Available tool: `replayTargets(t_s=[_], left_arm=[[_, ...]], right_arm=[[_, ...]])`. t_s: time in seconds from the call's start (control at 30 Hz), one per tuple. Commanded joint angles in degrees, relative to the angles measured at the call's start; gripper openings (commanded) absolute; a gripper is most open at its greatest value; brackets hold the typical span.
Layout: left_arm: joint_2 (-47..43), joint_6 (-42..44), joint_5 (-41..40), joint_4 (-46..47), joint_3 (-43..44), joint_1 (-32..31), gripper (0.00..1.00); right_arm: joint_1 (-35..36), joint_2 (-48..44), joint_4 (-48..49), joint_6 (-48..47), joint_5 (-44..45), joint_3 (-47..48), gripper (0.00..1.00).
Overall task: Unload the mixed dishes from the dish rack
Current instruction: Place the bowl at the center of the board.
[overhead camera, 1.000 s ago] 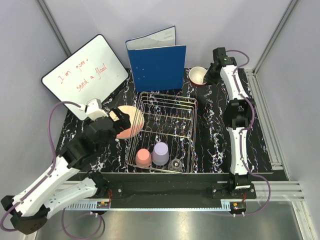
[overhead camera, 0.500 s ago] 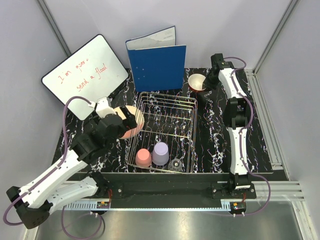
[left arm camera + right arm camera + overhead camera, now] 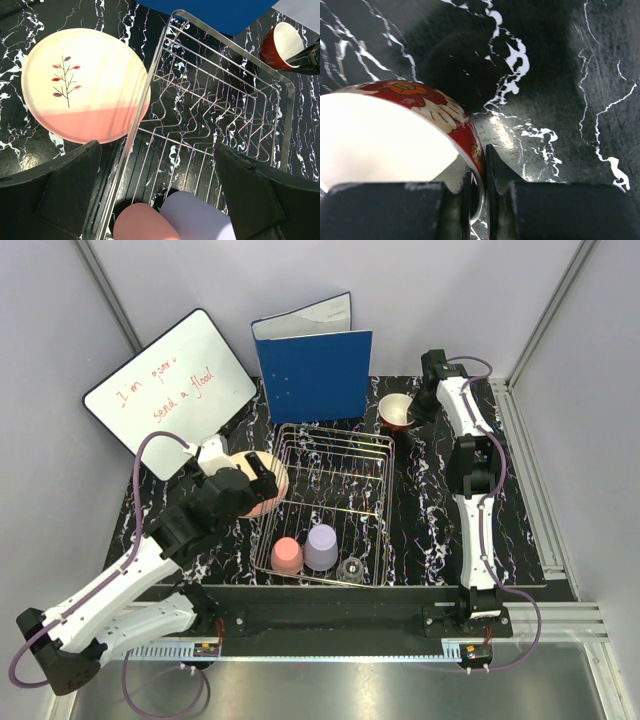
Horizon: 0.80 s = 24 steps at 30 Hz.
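Right gripper (image 3: 479, 165): fingers pressed nearly together, pinching the rim of the red bowl (image 3: 395, 145), one finger inside the cream interior and one on the painted outer wall. My judgement is that a rim pinch suits it because the body is too wide to span.

The bowl hangs tilted over the black marbled tabletop (image 3: 560, 75), outside the dish rack (image 3: 200, 115), past its far right corner and right of the blue binder (image 3: 313, 370). I cannot tell whether its foot touches the table.

Left gripper (image 3: 250, 478): fingers spread wide, holding nothing. It hovers over the rack's left rim. The salmon-banded plate (image 3: 85, 85) lies flat on the table just left of the rack, its right edge at the rim wire.

In the rack, near end: pink cup (image 3: 287, 555) and lavender cup (image 3: 321, 546), both mouth down and side by side. The small clear glass (image 3: 351, 568) stands just right of them. These three are yet to be unloaded. They sit just near of my spread left fingers.
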Motion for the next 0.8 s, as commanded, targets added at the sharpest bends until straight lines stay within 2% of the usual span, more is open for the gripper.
replayTargets(t_s=[0.0,0.17,0.27,0.33,0.43,0.6,0.77], left_arm=[[0.00,-1.03,0.86,2.64,-0.86,0.17,0.99],[0.00,-1.29,1.03,2.64,-1.21,0.17,0.99],[-0.08,-1.20,0.94,2.64,-1.21,0.17,0.99],[0.00,-1.20,0.94,2.73,-1.48,0.17,0.99],[0.09,-1.38,1.03,2.64,-1.39,0.17,0.99],[0.01,-1.47,1.21,2.73,-1.30,0.17,0.99],[0.00,-0.24,1.21,2.81,-0.78,0.17,0.99]], right_arm=[[0.39,-0.56,0.17,-1.03,0.47,-0.38,0.00],[0.57,-0.12,0.17,-1.47,0.38,-1.44,0.02],[0.65,-0.03,0.17,-2.08,-0.06,-1.70,0.12],[0.66,-0.38,0.25,-2.17,-0.23,-1.88,0.24],[0.66,-1.16,0.61,-2.09,-0.58,-2.23,0.36],[0.66,-3.71,1.40,-0.77,-1.46,-1.44,0.47],[0.30,-9.33,2.45,3.70,-7.08,3.03,0.58]])
